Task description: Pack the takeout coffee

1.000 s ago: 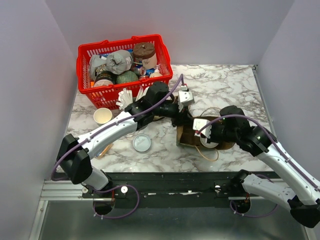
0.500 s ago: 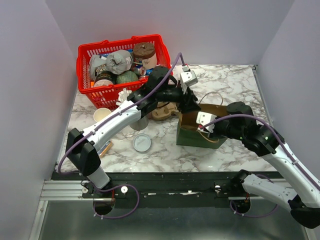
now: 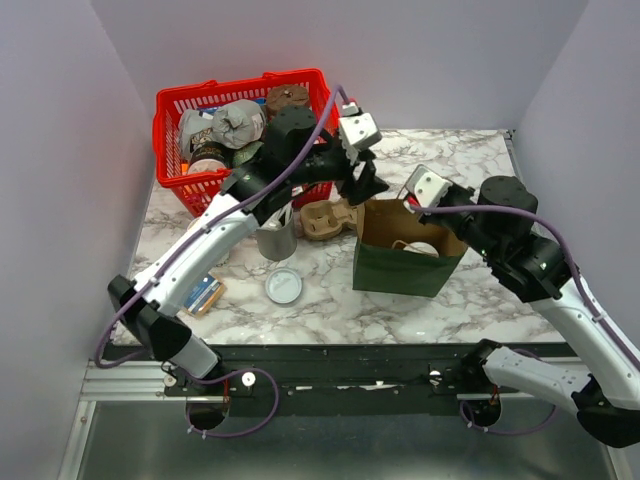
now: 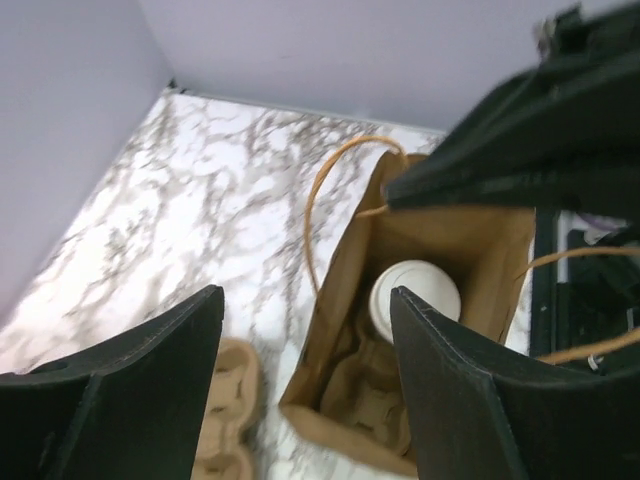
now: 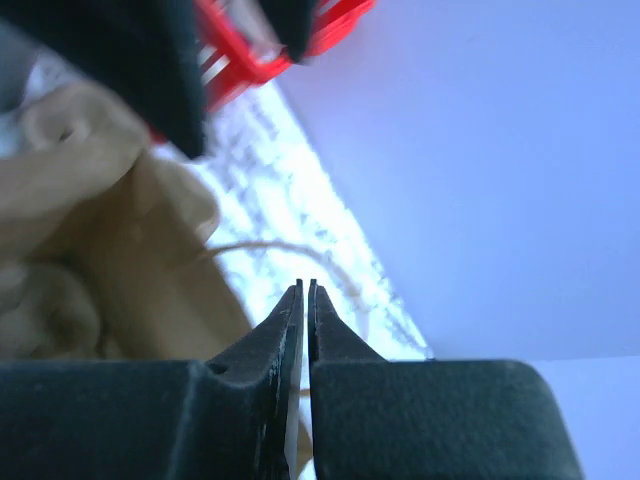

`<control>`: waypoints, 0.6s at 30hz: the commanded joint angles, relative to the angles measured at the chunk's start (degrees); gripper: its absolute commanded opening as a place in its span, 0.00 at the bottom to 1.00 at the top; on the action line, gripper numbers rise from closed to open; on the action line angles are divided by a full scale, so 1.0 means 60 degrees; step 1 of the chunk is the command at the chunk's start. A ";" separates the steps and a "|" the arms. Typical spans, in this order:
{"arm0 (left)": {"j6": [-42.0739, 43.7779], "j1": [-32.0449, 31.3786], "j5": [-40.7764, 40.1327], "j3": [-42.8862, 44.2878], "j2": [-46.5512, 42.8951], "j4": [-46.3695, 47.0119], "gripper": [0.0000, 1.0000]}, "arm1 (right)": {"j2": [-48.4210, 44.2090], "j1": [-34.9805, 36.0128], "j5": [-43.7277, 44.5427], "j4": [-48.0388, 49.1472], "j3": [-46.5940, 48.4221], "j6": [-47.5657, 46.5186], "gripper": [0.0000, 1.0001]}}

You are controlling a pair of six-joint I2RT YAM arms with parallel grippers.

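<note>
Takeout coffee [image 4: 415, 295] stands inside the paper bag [image 3: 400, 270], at the bottom, close to the rear wall of the bag. From above only its round white plastic lid is visible, and it sits flat on the cup. The paper body of the cup is hidden by the bag walls. Beside it, on the bag floor, lies a piece of brown moulded cardboard [image 4: 355, 385].

The table [image 3: 470, 160] has a white marble pattern with grey veins. Pale lilac walls [image 3: 450, 60] close it at the back and on both sides. The bag is green outside and brown inside. It stands upright with the mouth open, in the middle-right part of the table. Just beside its left side lies a brown cardboard cup carrier [image 3: 325, 218], and near that stands a grey cup [image 3: 275, 240]. A loose white lid [image 3: 284, 286] lies flat in front of them. A red basket [image 3: 190, 195] full of groceries is in the rear left corner.

The left gripper [image 4: 305, 300] hangs above the bag mouth with its fingers wide apart and nothing between them. The right gripper [image 5: 305, 285] has its fingers pressed almost together, and they hold nothing.
</note>
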 commanded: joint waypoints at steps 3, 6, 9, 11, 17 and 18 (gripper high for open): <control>0.2017 0.0847 -0.1645 -0.0251 -0.1855 -0.2726 0.79 | 0.0652 -0.0205 0.1090 0.1813 0.1526 0.0266 0.19; 0.2430 0.1388 -0.2085 -0.0427 -0.2251 -0.3956 0.79 | 0.1033 -0.0366 0.1573 0.1712 0.2303 0.0997 0.35; 0.2431 0.2266 -0.1869 -0.0515 -0.2354 -0.4924 0.76 | 0.1442 -0.0440 0.1487 0.0675 0.2889 0.1730 0.75; 0.2372 0.2953 -0.1590 -0.0603 -0.2296 -0.5595 0.74 | 0.1663 -0.0484 0.1166 -0.0508 0.3226 0.2243 0.81; 0.3000 0.3470 -0.0915 -0.1129 -0.1989 -0.6785 0.69 | 0.1855 -0.0601 0.0169 -0.1818 0.3434 0.3035 0.89; 0.3002 0.3455 -0.0915 -0.1188 -0.1930 -0.6830 0.69 | 0.1811 -0.0601 0.0081 -0.1834 0.3346 0.3050 0.90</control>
